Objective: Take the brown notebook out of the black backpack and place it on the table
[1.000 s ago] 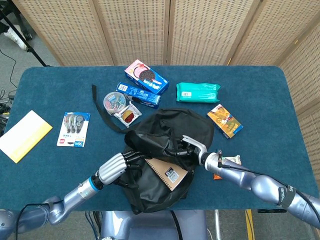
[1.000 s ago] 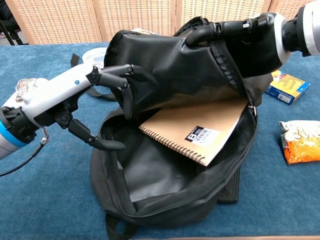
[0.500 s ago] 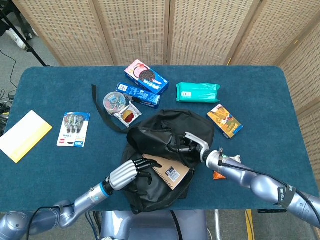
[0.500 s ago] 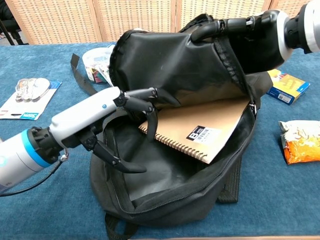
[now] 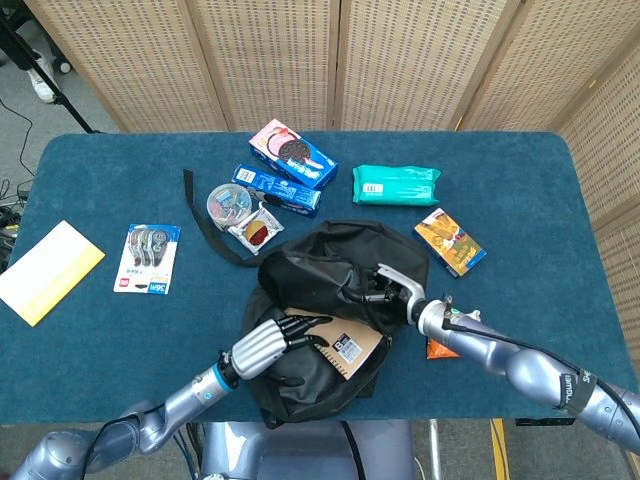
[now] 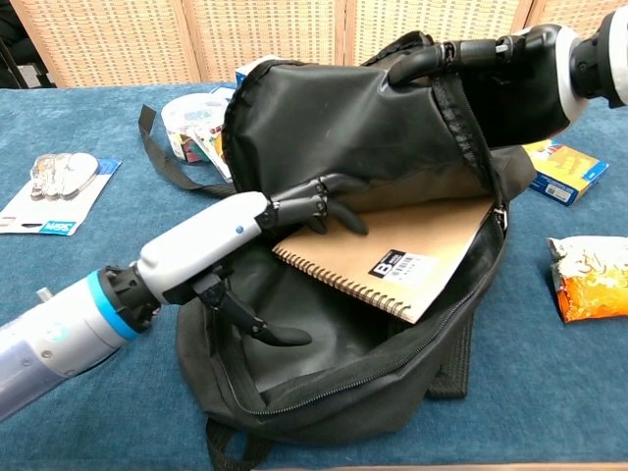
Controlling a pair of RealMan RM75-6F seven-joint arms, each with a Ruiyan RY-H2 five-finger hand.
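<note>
The black backpack (image 5: 320,265) (image 6: 334,118) lies open at the table's near middle. Inside it the brown spiral notebook (image 5: 345,348) (image 6: 392,255) rests at a slant, its barcode label facing up. My left hand (image 5: 268,345) (image 6: 245,245) reaches into the opening. Its fingers (image 6: 329,196) spread over the notebook's upper left corner, and its thumb (image 6: 265,329) hangs below the spiral edge over the lining. It grips nothing that I can see. My right hand (image 5: 385,285) (image 6: 491,59) holds the backpack's upper flap raised.
Behind the bag lie a pink cookie box (image 5: 290,152), a blue box (image 5: 275,190), a round container (image 5: 230,203) and a teal pack (image 5: 395,184). An orange box (image 5: 450,241) and a snack packet (image 6: 589,275) sit right. A blister pack (image 5: 148,257) and a yellow pad (image 5: 48,270) lie left.
My left hand has moved right and deeper into the bag opening, so its fingers now lie over the notebook's corner. My right hand keeps the flap up.
</note>
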